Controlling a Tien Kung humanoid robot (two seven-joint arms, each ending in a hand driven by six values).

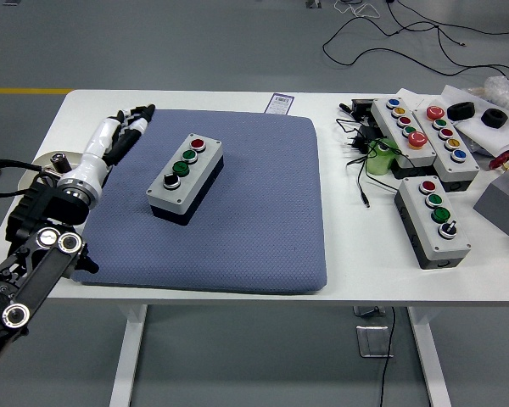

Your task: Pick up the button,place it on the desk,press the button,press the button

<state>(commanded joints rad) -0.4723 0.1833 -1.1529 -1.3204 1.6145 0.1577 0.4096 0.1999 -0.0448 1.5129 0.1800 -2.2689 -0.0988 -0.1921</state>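
Blue padding cushions the button box [185, 177], set just right of my left hand [125, 134], whose fingers stretch loosely together, empty, ready for pressing

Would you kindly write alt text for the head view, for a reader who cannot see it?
A grey button box with red, green and black controls sits on a blue mat on a white table. The robot's left hand hovers open at the mat's far-left corner, not touching the box. More button boxes and cables lie at right.
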